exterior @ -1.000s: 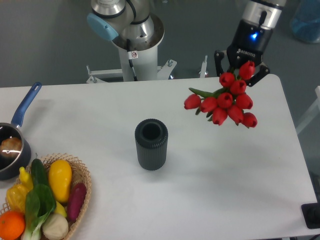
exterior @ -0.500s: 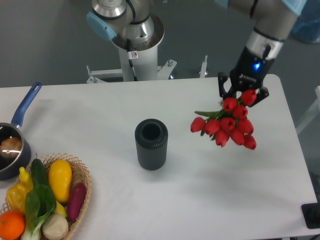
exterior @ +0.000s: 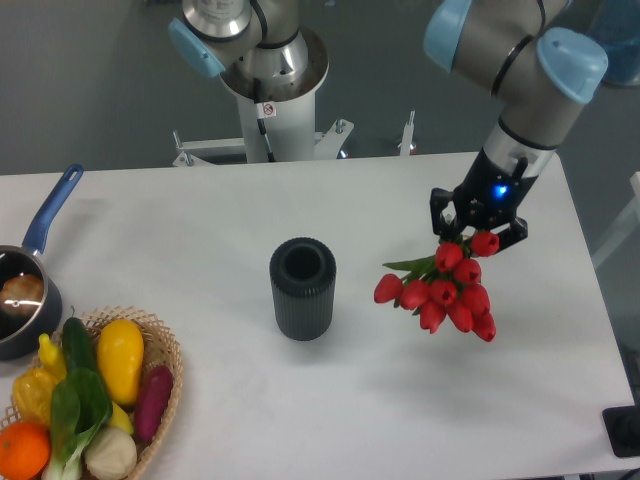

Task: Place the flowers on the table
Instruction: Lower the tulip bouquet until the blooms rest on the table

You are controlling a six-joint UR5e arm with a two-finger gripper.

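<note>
The gripper [exterior: 478, 238] is to the right of the vase [exterior: 302, 288] and a little farther back on the table [exterior: 200, 220], pointing down. Its two dark fingers [exterior: 440, 222] are drawn in around the top of the flowers [exterior: 440, 295], so it seems to be closed on the bunch near the stems, but the exact place of the grip is hidden behind the red buds. The flowers hang from the gripper toward the front, with the buds spread out below it and one green leaf pointing toward the vase. The bunch is to the right of the vase and apart from it; from this view one cannot tell if the lowest buds already touch the table or are just above it. The step in hand appears to be the carrying of the flowers down to a free place on the table, to the right of the vase. The next move probably calls for a gentle lowering until the bunch rests on the surface, then an opening of the fingers and a straight lift away, so that the stems are not dragged. The basket [exterior: 170, 385] and the pot [exterior: 25, 300] stand far to the left of the vase and are not in the way.
</note>
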